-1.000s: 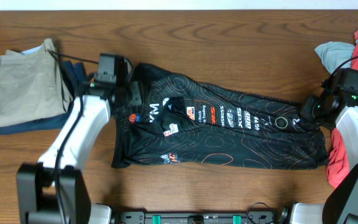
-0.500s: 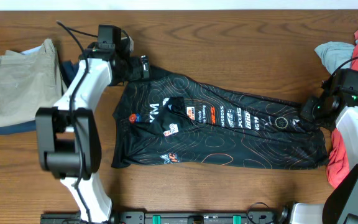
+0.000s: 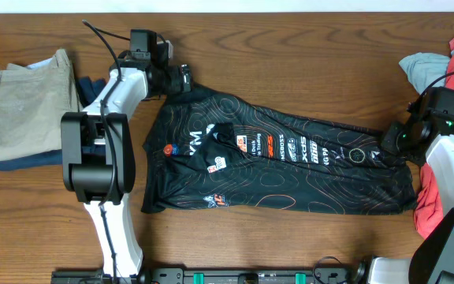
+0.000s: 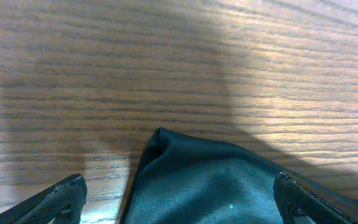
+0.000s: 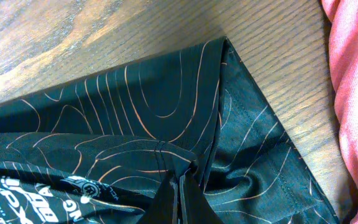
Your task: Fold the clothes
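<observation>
Lengthwise left-to-right, black jersey (image 3: pixel 290 180)

A black jersey (image 3: pixel 290 181) lies spread across the desk (image 3: pixel 290 47). The left hand (image 3: pixel 181 79) sits at its upper-left corner, the right hand (image 3: pixel 390 140) at its right end.

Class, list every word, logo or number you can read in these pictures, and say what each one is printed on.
"XDS": large white print, sideways in the overhead view, on the black cycling jersey's chest.
"YM": white letters by its collar, partly folded under, so uncertain.
The red logo, small white patches, and the white lettering in the right wrist view: too small or blurred to read.
</observation>
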You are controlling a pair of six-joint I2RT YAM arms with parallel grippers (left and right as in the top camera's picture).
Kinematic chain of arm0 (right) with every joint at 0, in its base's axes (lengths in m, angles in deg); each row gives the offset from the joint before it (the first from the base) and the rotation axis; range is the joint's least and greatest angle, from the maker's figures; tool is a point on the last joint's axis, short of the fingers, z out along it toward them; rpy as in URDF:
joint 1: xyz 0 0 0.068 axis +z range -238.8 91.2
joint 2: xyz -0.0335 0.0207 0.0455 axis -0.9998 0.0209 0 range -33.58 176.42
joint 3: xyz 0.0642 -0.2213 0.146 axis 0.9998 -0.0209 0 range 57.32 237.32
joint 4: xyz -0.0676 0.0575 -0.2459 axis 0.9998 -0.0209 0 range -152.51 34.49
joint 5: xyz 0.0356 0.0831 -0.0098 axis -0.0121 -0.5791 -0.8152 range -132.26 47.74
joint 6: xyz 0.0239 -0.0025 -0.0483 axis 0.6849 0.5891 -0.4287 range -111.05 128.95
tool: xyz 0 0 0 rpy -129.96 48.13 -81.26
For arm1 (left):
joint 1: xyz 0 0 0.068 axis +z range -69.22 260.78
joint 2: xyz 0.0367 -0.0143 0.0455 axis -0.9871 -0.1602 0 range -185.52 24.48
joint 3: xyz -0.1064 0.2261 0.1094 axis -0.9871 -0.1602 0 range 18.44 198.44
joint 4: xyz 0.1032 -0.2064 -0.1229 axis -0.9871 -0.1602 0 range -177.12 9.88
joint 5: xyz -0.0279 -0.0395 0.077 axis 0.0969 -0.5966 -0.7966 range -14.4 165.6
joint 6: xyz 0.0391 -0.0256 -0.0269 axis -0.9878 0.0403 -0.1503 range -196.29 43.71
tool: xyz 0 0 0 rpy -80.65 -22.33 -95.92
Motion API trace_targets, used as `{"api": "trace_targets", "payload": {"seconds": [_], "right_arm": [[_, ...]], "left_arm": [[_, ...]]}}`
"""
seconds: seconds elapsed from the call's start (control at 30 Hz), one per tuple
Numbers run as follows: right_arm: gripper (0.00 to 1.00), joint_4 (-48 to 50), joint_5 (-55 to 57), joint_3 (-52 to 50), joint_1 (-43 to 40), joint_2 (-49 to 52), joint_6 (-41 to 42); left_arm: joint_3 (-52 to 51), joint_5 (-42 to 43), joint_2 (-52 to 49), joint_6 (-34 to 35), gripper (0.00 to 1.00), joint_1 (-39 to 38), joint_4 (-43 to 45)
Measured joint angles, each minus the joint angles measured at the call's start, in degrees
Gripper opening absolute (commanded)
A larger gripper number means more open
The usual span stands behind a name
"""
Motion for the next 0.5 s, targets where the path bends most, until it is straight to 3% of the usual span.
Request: {"api": "trace_targets", "payload": {"seconds": [0.17, 0.2, 0.33, 0.47, 0.5], "right_arm": [[0.01, 0.0, 0.0, 0.0, 0.0, 0.0, 0.0], [0.01, 0.0, 0.0, 0.0, 0.0, 0.0, 0.0], [0.01, 0.0, 0.0, 0.0, 0.0, 0.0, 0.0], [0.01, 0.0, 0.0, 0.0, 0.0, 0.0, -0.1], [0.01, 0.0, 0.0, 0.0, 0.0, 0.0, -0.2]], "left_arm": [[0.1, 0.0, -0.9, -0.2, 0.89, -0.3, 0.7], [0.1, 0.0, -0.9, -0.2, 0.83, -0.5, 0.8], [0.1, 0.0, -1.2, -0.1, 0.51, -1.7, 0.8], [0.1, 0.0, -1.7, -0.1, 0.08, -2.9, 1.2], [0.1, 0.0, -1.9, -0.1, 0.06, -3.0, 1.3]]}}
